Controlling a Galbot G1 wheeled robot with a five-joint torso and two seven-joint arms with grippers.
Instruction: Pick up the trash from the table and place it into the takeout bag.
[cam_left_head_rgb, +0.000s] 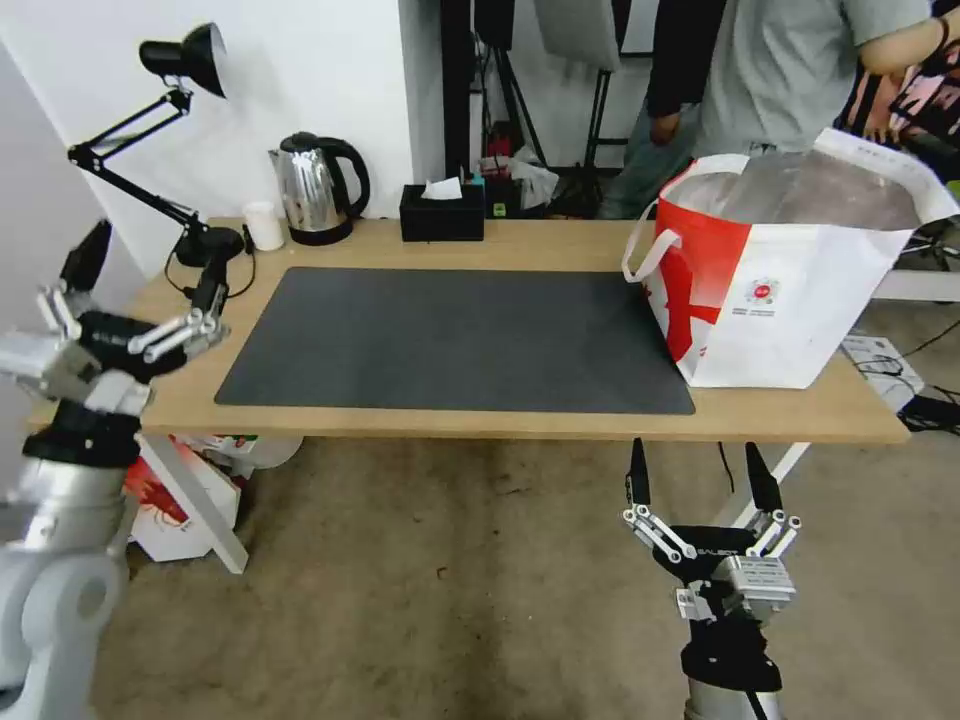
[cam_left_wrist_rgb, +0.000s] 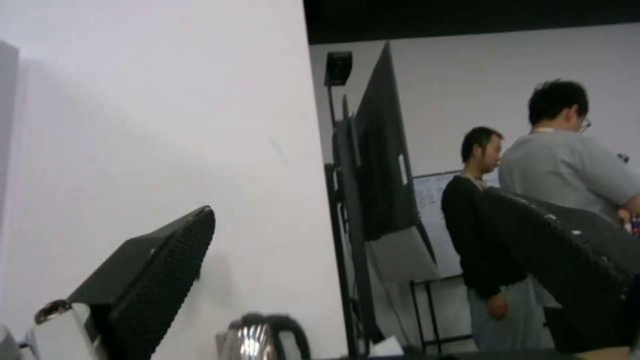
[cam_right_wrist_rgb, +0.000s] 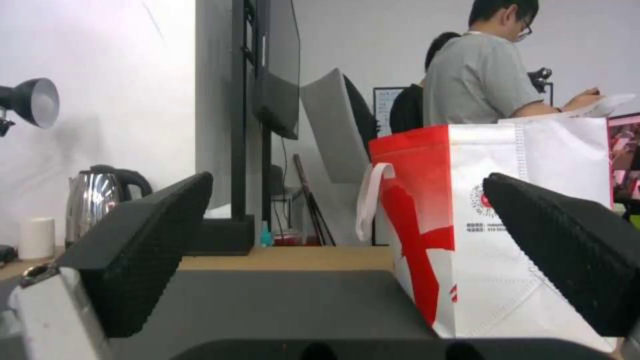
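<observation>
Head view, takeout bag (cam_left_head_rgb: 790, 290) upright on table (cam_left_head_rgb: 520, 425), mouth up

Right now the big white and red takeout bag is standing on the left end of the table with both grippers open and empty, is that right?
Not quite: in the head view the takeout bag stands on the right end of the table. The rest holds: left gripper and right gripper are open and empty.

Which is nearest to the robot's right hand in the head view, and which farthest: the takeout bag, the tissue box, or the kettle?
From the right hand, open below the table's front edge:
1. Takeout bag, on the table's right end, just above it.
2. Tissue box, at the back edge, near the middle.
3. Kettle, back left.
</observation>
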